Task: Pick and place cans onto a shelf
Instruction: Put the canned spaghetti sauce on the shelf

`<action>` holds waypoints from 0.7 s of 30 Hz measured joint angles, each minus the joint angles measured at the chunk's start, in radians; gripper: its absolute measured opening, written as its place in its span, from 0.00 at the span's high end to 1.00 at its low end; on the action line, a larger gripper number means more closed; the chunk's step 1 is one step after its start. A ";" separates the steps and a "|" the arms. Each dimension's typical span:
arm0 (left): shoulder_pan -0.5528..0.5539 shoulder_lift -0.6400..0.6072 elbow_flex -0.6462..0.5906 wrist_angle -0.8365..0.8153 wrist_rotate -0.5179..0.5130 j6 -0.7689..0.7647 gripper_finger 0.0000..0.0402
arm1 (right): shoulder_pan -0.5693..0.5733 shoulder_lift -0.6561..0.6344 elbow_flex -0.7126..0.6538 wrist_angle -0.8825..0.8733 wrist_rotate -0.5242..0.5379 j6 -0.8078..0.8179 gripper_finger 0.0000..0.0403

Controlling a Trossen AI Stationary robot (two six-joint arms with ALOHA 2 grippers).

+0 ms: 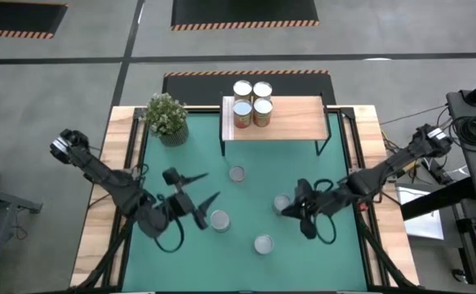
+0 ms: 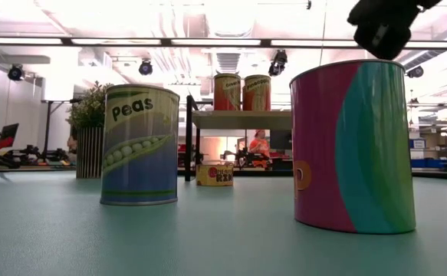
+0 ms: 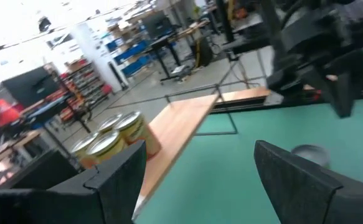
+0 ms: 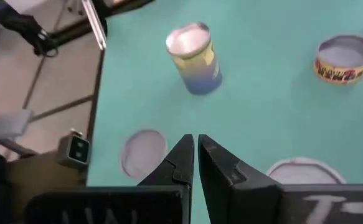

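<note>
Four cans stand on the wooden shelf at the far side of the table; they also show in the left wrist view. On the green mat stand a short can, a peas can, a pink and teal can and another can. My left gripper is open and empty, left of the peas can. My right gripper is shut and empty, above the mat between two can tops.
A potted plant stands at the mat's far left corner. The shelf's black legs stand on the mat. The right half of the shelf board is bare. In the low view, a person shows in the room behind the table.
</note>
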 joint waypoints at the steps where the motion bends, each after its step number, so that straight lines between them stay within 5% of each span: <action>1: -0.009 0.014 0.019 -0.018 0.000 0.000 0.31 | 0.007 0.011 0.000 -0.004 0.000 0.000 0.97; 13: -0.054 0.093 0.090 -0.105 -0.002 0.003 0.31 | 0.016 0.074 0.134 -0.391 0.103 -0.090 0.97; 21: -0.019 0.082 0.108 -0.101 -0.011 0.085 0.31 | 0.014 0.053 0.123 -0.392 0.116 -0.187 0.97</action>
